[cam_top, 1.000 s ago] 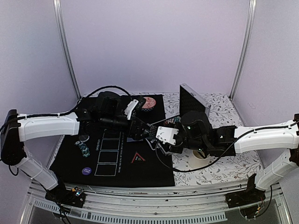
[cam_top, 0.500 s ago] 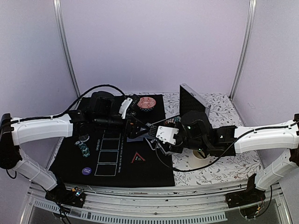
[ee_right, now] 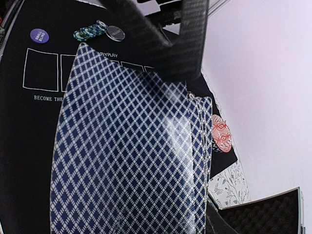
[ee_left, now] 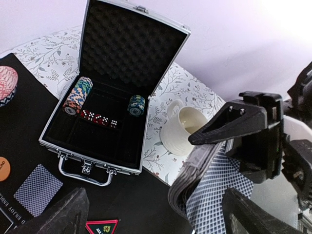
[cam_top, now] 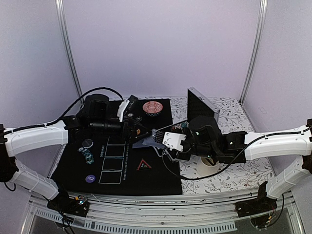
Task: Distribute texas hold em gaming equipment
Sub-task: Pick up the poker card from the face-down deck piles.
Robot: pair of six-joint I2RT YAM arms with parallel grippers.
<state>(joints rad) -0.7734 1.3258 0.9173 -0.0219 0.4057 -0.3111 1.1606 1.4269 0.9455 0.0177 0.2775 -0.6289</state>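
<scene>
A floral-patterned surface (cam_top: 239, 170) is half covered, on its left, by a black mat (cam_top: 122, 183) printed with a row of white card boxes. Across the mat's right edge an open silver case (ee_left: 92, 163) is seen, with two stacks of chips (ee_left: 78, 95) and red dice (ee_left: 100, 118) inside. A white cup (ee_left: 183, 129) is stood beside it, right of the mat. A red patterned bowl (cam_top: 152, 107) is set at the mat's far edge.

Above the mat's middle, a slightly fanned deck of cards (ee_right: 126, 161) is pinched by the right claw (cam_top: 158, 138). The left claw (cam_top: 138, 130) is held against the deck with fingers spread wide; no card is seen gripped in it.

On the mat are laid one face-down card (ee_left: 38, 183) and an orange disc (ee_left: 2, 168) towards the right, a small chip stack (cam_top: 87, 156), a black disc (cam_top: 87, 143) and a purple disc (cam_top: 90, 179) on the left, and a red triangle marker (cam_top: 144, 165) near the middle.

The task is judged only partly done: markers are out, but the printed boxes in view are bare, and most cards and chips are undistributed.
</scene>
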